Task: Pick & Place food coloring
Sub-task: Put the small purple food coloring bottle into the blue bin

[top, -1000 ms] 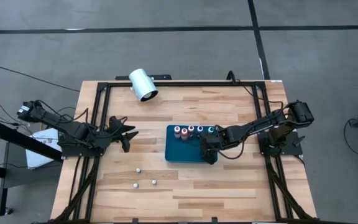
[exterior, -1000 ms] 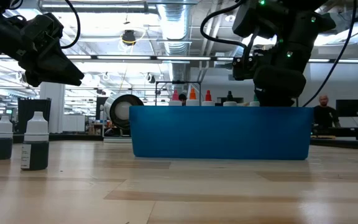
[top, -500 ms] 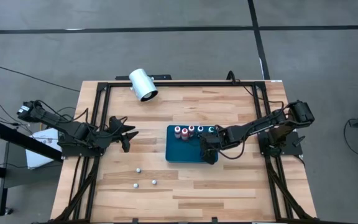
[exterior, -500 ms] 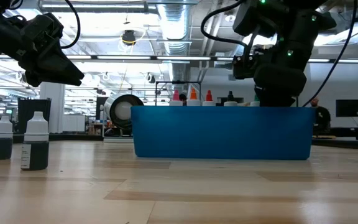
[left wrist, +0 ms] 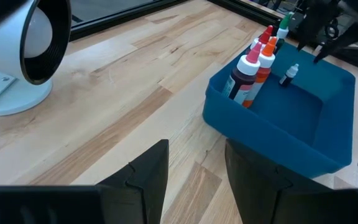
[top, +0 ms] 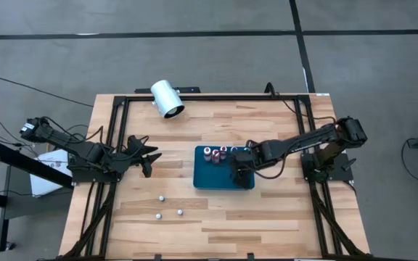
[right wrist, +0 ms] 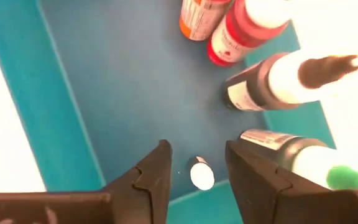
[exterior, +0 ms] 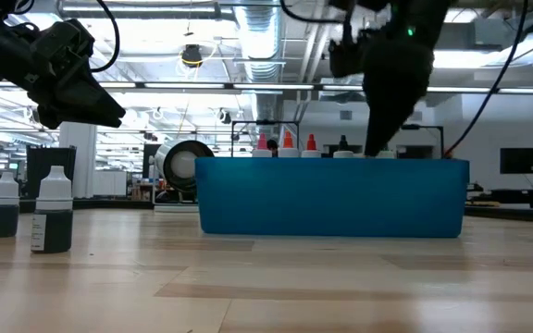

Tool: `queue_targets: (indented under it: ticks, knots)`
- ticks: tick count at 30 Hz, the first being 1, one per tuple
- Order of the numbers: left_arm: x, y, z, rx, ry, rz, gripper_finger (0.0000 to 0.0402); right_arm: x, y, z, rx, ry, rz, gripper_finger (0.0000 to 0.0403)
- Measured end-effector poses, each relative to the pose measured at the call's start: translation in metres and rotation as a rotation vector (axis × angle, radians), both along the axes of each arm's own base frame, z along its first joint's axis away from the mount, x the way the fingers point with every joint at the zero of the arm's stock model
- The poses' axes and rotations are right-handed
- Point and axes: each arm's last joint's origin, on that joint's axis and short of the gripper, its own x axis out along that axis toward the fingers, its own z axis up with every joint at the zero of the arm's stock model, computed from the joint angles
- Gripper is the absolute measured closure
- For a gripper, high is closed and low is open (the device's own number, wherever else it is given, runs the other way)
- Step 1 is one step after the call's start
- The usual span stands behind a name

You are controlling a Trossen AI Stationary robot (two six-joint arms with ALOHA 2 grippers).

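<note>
Right wrist view: the right gripper (right wrist: 196, 163) hangs point-down above the shallow blue plastic tray (right wrist: 17, 93), its two dark fingers parted, nothing between them.
Small bottle: a tiny white-capped dropper bottle (right wrist: 201, 173) stands on the tray floor directly under the gap of those fingers; they do not touch it.
Neighbours: a row of taller squeeze bottles with orange, red, dark and green bodies (right wrist: 229, 40) stands along the tray wall, just beside the gripper.
High view: the right gripper (top: 241, 172) is over the tray's right half (top: 209, 181); three more tiny white-capped bottles (top: 162, 198) stand on the bare wooden table, well apart from the tray.
Left arm: the left gripper (top: 148, 156) hovers at the table's left side, fingers spread, holding nothing.
Risk, tipping: the small bottle looks light and narrow; a finger brushing it would likely knock it over.
Risk, row: a sideways swing could catch the tall bottles and topple several.
Risk, tray: dragging on the wall may shift the whole tray.
Stage: judging by this, one bottle placed, three remaining.
</note>
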Motion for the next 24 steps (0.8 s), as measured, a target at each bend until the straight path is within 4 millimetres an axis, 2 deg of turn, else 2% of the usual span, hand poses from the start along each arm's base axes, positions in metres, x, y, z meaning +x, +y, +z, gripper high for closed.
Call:
queue_targets:
  ticks: [9,13,19,24]
  knots:
    - [0.000,0.000,0.000,-0.005,0.000,-0.008,0.0252,-0.002,0.014,0.048,-0.031,0.063,0.041,0.0290]
    - [0.000,-0.001,0.000,-0.014,0.003,-0.022,0.0252,-0.014,0.024,0.065,-0.100,0.011,0.046,0.0300]
    - [0.000,-0.001,0.000,-0.011,0.004,-0.024,0.0252,-0.042,0.026,0.089,-0.139,-0.084,-0.036,0.0301]
    - [0.000,-0.001,0.000,-0.013,0.000,-0.024,0.0252,-0.079,0.021,0.088,-0.130,-0.146,-0.106,0.0301]
